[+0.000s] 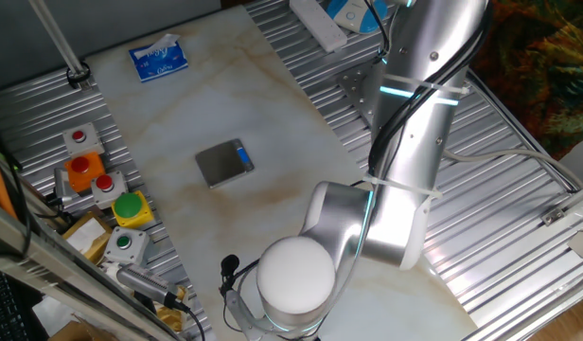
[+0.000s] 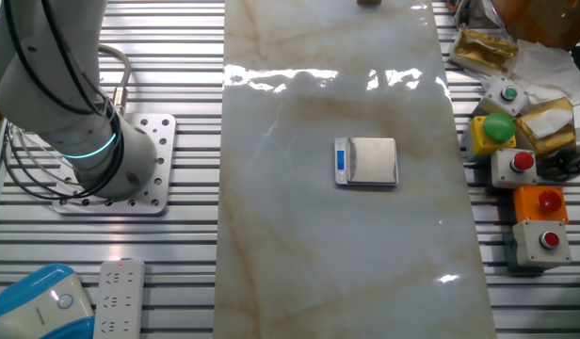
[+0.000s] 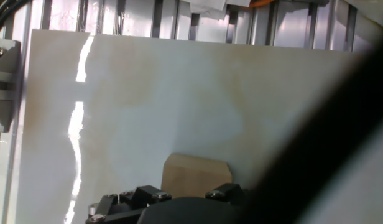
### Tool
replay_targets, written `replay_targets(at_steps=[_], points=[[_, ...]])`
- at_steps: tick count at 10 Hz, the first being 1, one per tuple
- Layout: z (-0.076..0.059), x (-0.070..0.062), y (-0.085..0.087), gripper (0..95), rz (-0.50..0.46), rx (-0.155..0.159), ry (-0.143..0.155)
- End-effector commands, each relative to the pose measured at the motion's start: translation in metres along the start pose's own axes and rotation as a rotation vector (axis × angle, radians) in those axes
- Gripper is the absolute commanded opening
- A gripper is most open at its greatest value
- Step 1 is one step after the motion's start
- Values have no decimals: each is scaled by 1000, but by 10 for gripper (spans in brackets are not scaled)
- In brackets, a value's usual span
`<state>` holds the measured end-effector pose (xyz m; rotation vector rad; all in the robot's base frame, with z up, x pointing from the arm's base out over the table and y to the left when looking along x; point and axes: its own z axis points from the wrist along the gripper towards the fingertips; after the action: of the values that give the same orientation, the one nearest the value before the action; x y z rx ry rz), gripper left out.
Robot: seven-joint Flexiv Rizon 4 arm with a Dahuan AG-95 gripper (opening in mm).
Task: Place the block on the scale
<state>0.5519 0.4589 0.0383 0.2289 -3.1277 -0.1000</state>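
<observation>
In the hand view the light tan wooden block lies on the pale marble table top, right in front of the hand. My gripper is at the bottom edge, with its two black fingers flanking the block's lower corners. Whether the pads touch the block is hidden. The scale, a grey plate with a blue strip, sits mid-table and also shows in the other fixed view, with nothing on it. In one fixed view the arm's elbow hides the gripper and the block.
A blue-and-white box lies at the table's far left corner. Button boxes and a yellowish cardboard box stand off the left edge. A power strip and a blue device lie near the arm base.
</observation>
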Motion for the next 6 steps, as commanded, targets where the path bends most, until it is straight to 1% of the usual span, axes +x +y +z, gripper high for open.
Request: replay_targets(at_steps=[1, 3, 4, 5, 6], points=[[0, 1, -1, 570, -9, 2, -3], [-1, 1, -1, 570, -15, 10, -2], [-1, 0, -1, 570, -16, 1, -3], [-4, 1, -3, 570, -24, 4, 3], [-11, 3, -8, 570, -31, 0, 9]])
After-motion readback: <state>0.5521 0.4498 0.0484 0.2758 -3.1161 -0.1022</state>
